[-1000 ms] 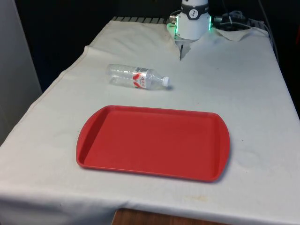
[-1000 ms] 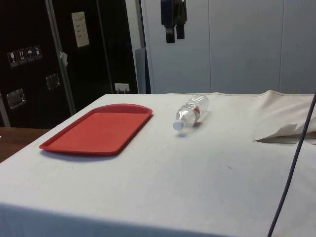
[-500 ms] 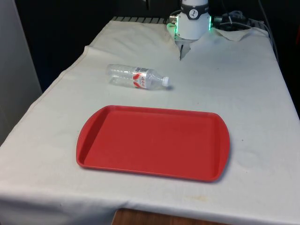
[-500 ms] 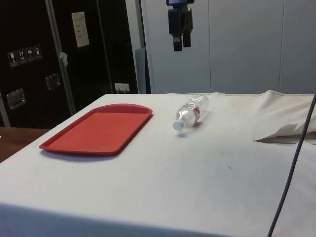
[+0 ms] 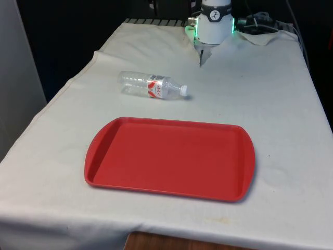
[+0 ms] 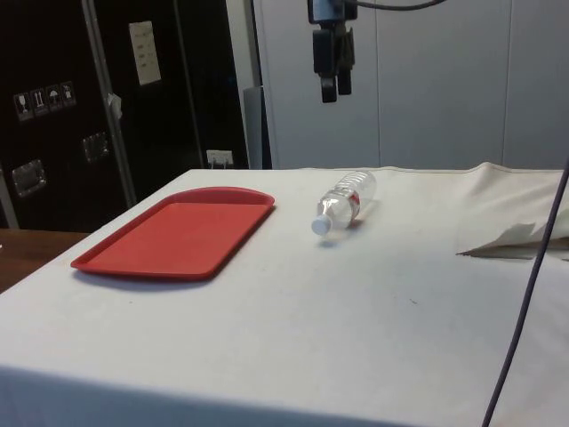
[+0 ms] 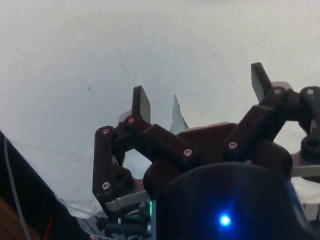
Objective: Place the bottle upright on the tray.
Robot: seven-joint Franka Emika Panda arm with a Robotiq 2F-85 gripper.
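A clear plastic bottle (image 5: 152,85) with a red label and white cap lies on its side on the white cloth, just beyond the red tray (image 5: 169,158). From the side, the bottle (image 6: 347,201) rests with its cap pointing toward the camera, beside the tray (image 6: 178,233), which holds nothing. My gripper (image 6: 333,92) hangs high in the air above the bottle, fingers pointing down. In the wrist view the gripper (image 7: 200,92) is open, its fingertips (image 7: 141,102) spread wide with only cloth far below them.
The robot base (image 5: 214,23) stands at the table's far end, with a raised cloth fold (image 5: 200,57) in front of it. In the side view a rumpled cloth flap (image 6: 511,240) and a hanging cable (image 6: 533,285) sit at the right.
In the side view the gripper has come lower and shifted right, toward the spot above the bottle. Bottle and tray have not moved.
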